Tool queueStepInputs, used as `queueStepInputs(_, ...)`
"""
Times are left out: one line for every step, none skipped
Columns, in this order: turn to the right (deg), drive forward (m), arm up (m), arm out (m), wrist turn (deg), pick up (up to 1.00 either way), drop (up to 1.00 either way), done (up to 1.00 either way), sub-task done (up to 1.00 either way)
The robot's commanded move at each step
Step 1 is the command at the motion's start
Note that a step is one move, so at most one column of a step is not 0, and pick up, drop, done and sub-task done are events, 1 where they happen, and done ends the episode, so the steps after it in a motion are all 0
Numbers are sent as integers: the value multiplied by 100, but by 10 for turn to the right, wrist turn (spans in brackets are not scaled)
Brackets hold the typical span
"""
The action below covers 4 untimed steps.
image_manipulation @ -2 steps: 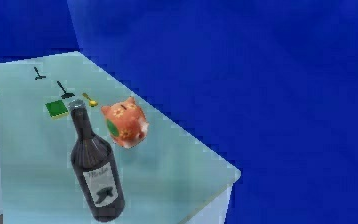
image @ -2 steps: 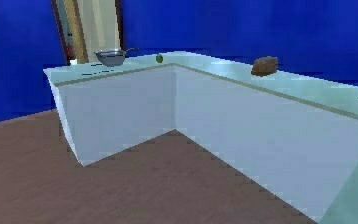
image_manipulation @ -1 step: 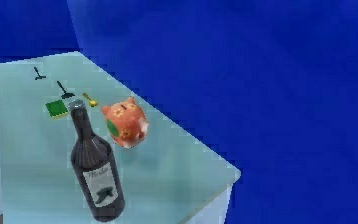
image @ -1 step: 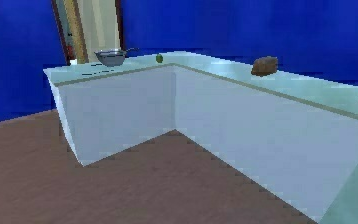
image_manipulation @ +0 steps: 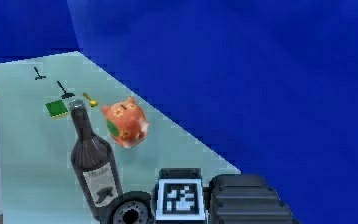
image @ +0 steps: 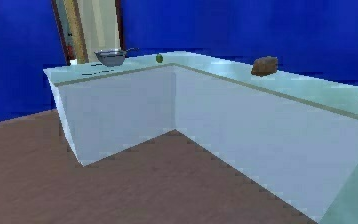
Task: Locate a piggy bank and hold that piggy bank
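The piggy bank (image_manipulation: 125, 122) is located on the pale desk (image_manipulation: 167, 150), just behind a dark bottle (image_manipulation: 92, 160), so I judge the claw (image_manipulation: 132, 212), of which I cannot tell if it holds anything, must next reach it without hitting that bottle.

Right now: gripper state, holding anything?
Gripper: cannot tell whether it holds anything; a dark bottle stands on the countertop right by it.

The piggy bank (image_manipulation: 125, 122) looks glossy, the bottle (image_manipulation: 91, 160) dark glass, the countertop (image_manipulation: 182, 135) smooth.
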Motion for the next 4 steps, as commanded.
queueStepInputs(0, 0, 0, 18, 0, 0, 0, 0, 0)
queueStepInputs(0, 0, 0, 0, 450, 0, 0, 0, 0)
queueStepInputs(0, 0, 0, 0, 450, 0, 0, 0, 0)
queueStepInputs(0, 0, 0, 0, 450, 0, 0, 0, 0)
